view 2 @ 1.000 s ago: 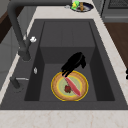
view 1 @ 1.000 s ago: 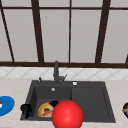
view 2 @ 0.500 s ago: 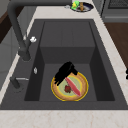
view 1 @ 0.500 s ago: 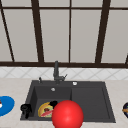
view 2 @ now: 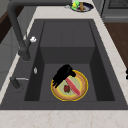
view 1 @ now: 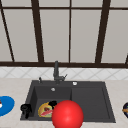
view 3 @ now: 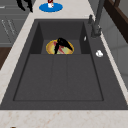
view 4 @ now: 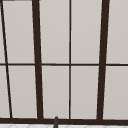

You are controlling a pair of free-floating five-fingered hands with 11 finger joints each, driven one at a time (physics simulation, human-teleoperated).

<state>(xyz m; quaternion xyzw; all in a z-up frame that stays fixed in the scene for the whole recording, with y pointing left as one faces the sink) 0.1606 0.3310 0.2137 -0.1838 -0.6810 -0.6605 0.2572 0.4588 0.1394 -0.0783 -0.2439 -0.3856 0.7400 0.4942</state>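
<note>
Half hidden behind the red ball [view 1: 67, 114] at the front view's bottom: yellow plate [view 1: 44, 109]. Cut at edges: blue plate [view 1: 5, 105], right dish [view 1: 125, 109].

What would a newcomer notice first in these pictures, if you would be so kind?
A big red ball fills the front edge of the front view, before the dark sink. In the sink's left basin lies a yellow plate with food, and the right hand rests on it with straight fingers. The left hand hangs at the sink's left front corner, near a blue plate on the counter.

Yellow plate [view 2: 77, 93] in dark sink [view 2: 67, 35]
</note>
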